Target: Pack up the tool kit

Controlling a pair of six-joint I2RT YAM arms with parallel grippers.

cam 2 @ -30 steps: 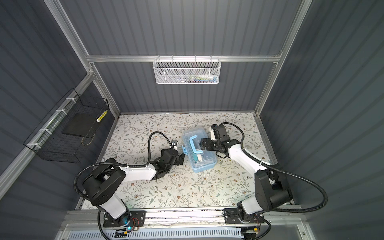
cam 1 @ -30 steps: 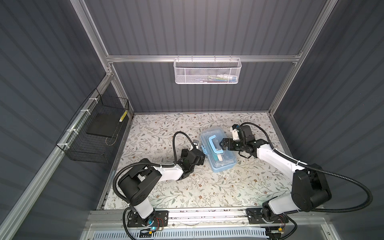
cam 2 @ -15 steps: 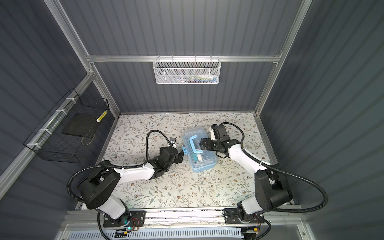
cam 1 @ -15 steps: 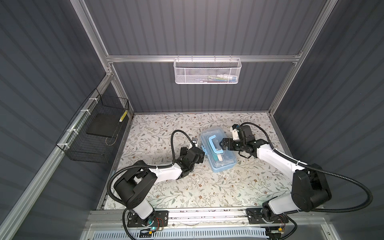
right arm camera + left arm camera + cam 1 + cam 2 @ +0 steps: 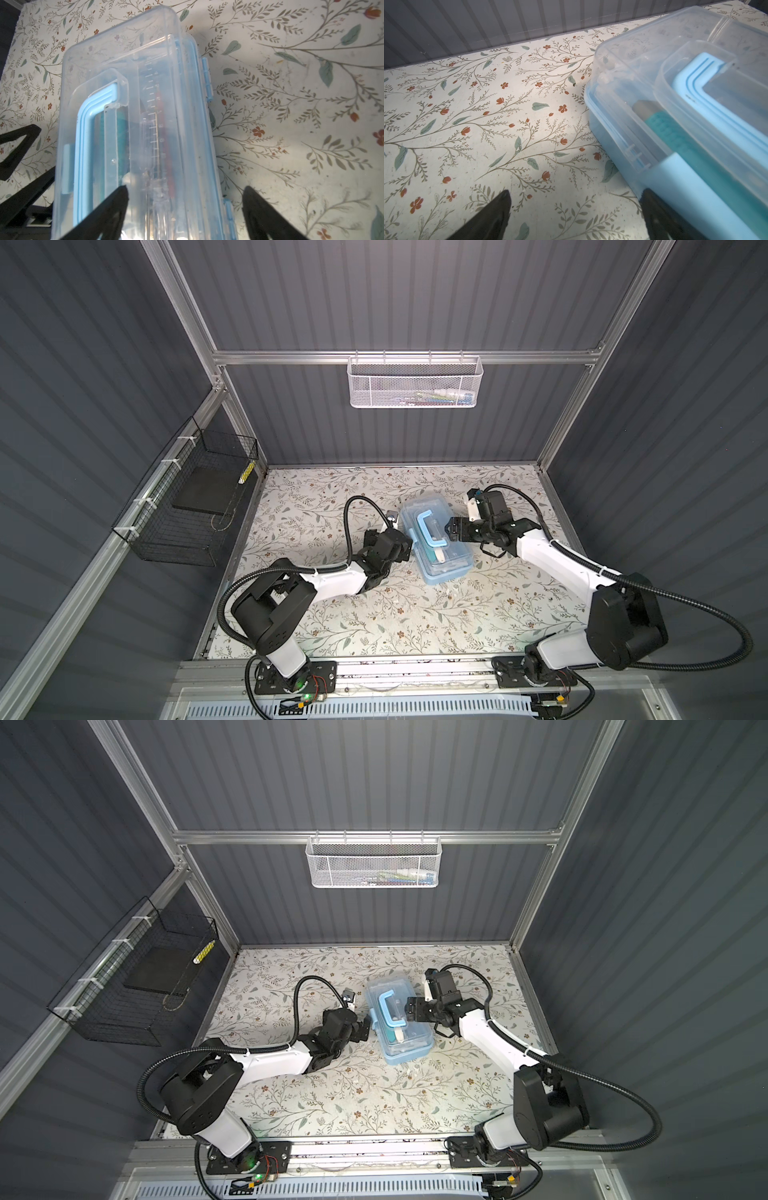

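Note:
The tool kit (image 5: 436,547) (image 5: 400,1029), a light-blue box, lies mid-table with its clear lid down and its arched handle (image 5: 85,133) flat on top. Through the lid a teal-handled tool (image 5: 675,133) shows. My left gripper (image 5: 405,548) (image 5: 364,1029) (image 5: 576,199) stands open low beside the box's latch (image 5: 691,187) side, one fingertip (image 5: 650,199) against the box wall. My right gripper (image 5: 451,529) (image 5: 409,1008) (image 5: 186,191) is open at the hinge side, one finger (image 5: 122,193) over the lid and the other beside the hinge edge.
A white mesh basket (image 5: 415,383) with small items hangs on the back rail. A black wire basket (image 5: 187,510) holding a dark slab and a yellow thing hangs on the left wall. Grey walls close in the floral table (image 5: 374,614).
The left gripper has risen a little beside the box's latch side. The right gripper's jaws have narrowed slightly over the hinge side. The box has not moved.

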